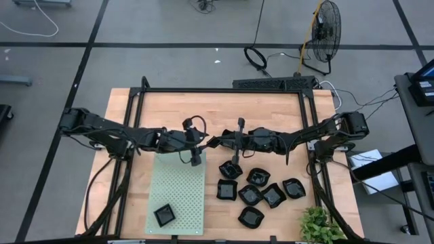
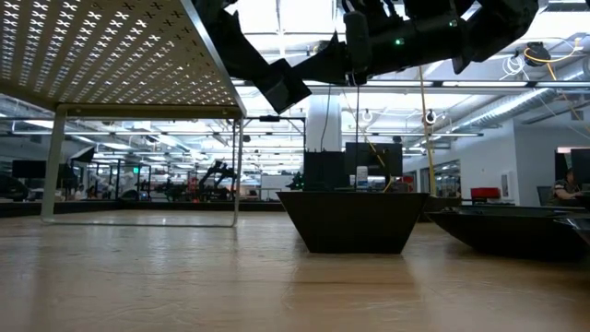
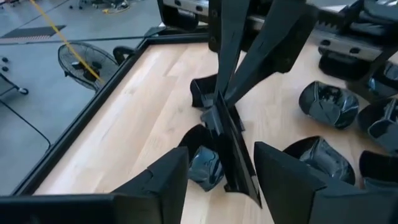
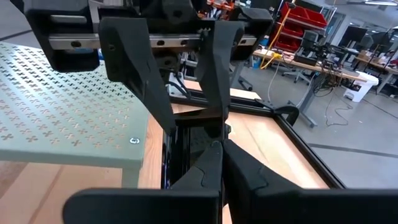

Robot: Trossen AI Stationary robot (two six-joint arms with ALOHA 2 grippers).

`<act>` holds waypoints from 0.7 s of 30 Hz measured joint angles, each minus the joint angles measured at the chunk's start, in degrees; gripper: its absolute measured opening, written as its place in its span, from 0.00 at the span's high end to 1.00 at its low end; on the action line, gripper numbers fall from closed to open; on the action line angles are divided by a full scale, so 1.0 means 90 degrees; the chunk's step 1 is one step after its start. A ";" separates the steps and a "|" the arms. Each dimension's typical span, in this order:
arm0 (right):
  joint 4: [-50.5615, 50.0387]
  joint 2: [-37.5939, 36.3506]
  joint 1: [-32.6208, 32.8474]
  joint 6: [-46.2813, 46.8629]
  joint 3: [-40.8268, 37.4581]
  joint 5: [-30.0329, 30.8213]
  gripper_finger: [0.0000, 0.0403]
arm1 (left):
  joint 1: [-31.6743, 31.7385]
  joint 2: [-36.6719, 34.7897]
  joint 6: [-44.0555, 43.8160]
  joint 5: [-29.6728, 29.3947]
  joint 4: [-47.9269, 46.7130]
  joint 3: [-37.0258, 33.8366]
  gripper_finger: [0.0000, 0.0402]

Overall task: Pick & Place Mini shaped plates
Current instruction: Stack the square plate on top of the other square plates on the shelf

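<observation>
My two dark arms reach inward and meet nose to nose above mid-table: my left tool (image 1: 209, 143) about half open, my right tool (image 1: 218, 142) pinched shut between its fingers (image 4: 140, 93).

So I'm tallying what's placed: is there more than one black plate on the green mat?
No, the high view shows a single black plate on the green mat; the others lie on bare wood.

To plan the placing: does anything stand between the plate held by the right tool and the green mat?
Yes: the left tool, open, has a finger either side of the held plate that the right tool grips, on the side toward the perforated mat. Another plate lies near one corner of the mat.
</observation>
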 joint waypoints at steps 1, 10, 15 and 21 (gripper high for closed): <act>0.0000 0.0000 0.0000 0.0000 0.0000 0.0000 1.00 | 0.0001 -0.0009 -0.0001 -0.0001 0.0011 0.0000 0.55; 0.0000 0.0000 0.0000 0.0000 0.0000 0.0000 1.00 | 0.0017 -0.0011 -0.0047 -0.0113 0.0053 0.0005 0.67; 0.0000 0.0000 -0.0002 -0.0005 0.0000 -0.0007 1.00 | 0.0017 -0.0011 -0.0053 -0.0113 0.0055 0.0005 0.79; -0.0005 0.0000 -0.0002 -0.0012 0.0000 -0.0015 1.00 | 0.0017 -0.0013 -0.0055 -0.0123 0.0055 0.0005 0.98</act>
